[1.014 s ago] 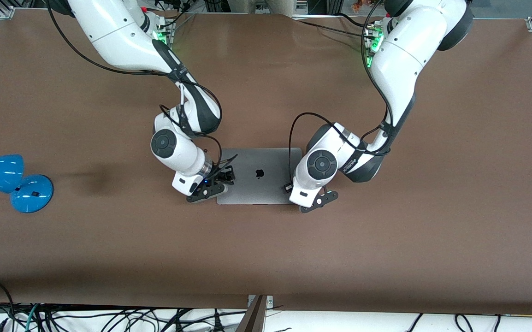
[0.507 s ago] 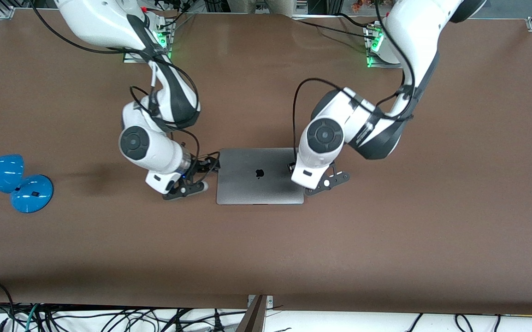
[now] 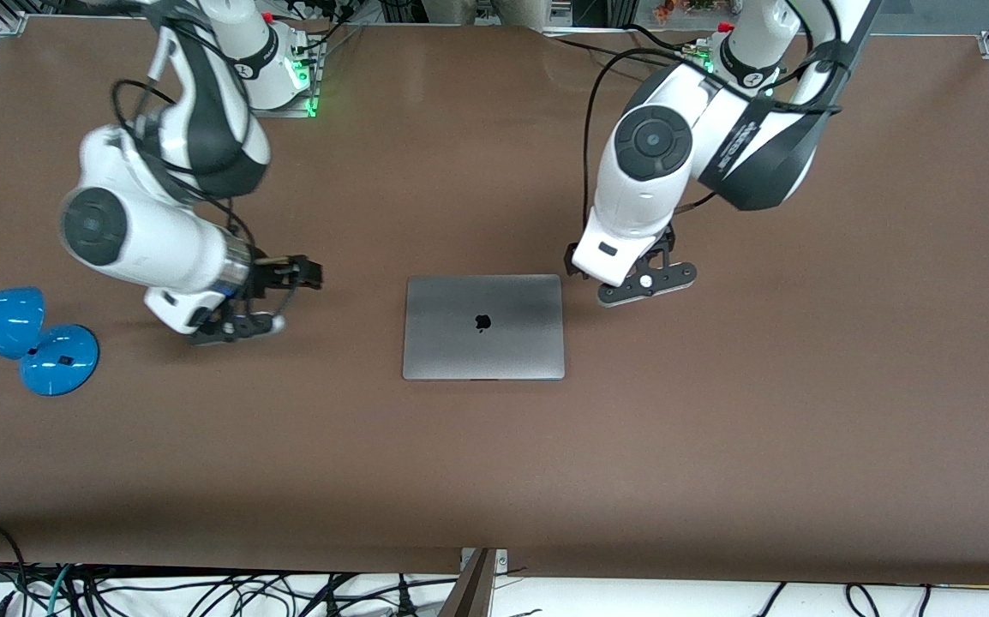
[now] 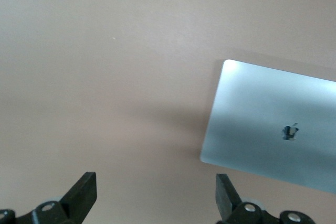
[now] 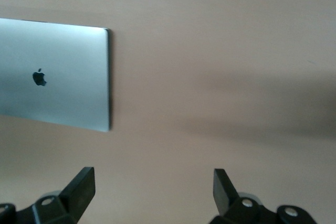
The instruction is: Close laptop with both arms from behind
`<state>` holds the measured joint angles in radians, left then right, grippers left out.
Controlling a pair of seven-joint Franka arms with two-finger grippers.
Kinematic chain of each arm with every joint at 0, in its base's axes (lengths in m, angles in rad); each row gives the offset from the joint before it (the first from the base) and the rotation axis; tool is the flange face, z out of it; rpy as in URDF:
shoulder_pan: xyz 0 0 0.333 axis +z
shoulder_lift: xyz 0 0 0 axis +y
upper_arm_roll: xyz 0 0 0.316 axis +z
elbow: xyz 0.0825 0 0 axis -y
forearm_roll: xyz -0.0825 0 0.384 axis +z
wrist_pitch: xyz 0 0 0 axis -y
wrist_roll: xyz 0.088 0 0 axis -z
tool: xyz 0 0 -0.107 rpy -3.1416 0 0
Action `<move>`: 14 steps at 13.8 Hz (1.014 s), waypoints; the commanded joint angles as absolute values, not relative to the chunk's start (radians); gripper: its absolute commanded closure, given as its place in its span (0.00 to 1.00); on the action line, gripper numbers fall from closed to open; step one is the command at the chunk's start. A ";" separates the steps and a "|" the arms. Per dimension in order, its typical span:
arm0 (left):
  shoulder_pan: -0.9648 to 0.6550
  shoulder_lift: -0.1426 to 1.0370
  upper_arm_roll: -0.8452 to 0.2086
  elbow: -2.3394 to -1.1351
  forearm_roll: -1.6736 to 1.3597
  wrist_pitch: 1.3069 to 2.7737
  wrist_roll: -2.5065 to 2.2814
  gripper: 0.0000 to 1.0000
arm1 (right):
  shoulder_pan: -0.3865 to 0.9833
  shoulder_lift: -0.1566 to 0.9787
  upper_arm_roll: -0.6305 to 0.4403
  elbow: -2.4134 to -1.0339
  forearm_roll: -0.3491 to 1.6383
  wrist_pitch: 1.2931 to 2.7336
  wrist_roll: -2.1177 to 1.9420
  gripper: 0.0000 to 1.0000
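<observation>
Laptop [image 3: 483,326] lies shut and flat mid-table [image 3: 494,480], silver-grey lid up, dark logo showing. Left gripper [image 3: 642,278] hovers over bare table beside the laptop, fingers spread, empty. Right gripper [image 3: 276,300] likewise toward the right arm's end, spread, empty.

1. We hold our left gripper [image 3: 632,278] up in the air, fingers spread wide, nothing between them.
2. Our right gripper [image 3: 276,300] hangs likewise, fingers [image 5: 79,187] wide apart and empty.
3. Both our arms bend sharply at the elbows, wrists angled down.
</observation>
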<state>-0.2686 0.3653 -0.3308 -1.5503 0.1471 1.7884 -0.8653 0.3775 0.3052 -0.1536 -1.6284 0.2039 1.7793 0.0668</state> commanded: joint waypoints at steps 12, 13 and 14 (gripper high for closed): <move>-0.121 0.154 -0.168 -1.588 0.130 1.736 -0.320 0.00 | 0.382 0.045 -0.365 -1.618 0.038 1.608 0.058 0.00; -0.127 0.135 -0.137 -1.586 0.117 1.735 -0.274 0.00 | 0.382 0.028 -0.368 -1.623 0.037 1.594 0.057 0.00; -0.130 0.115 -0.100 -1.586 0.094 1.729 -0.249 0.00 | 0.382 0.019 -0.374 -1.626 0.035 1.579 0.058 0.00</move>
<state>-0.1159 0.1686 -0.1623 -1.5708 0.1340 1.7462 -0.3295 0.3764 0.0680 -0.3646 -1.6057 0.0548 1.6099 0.0609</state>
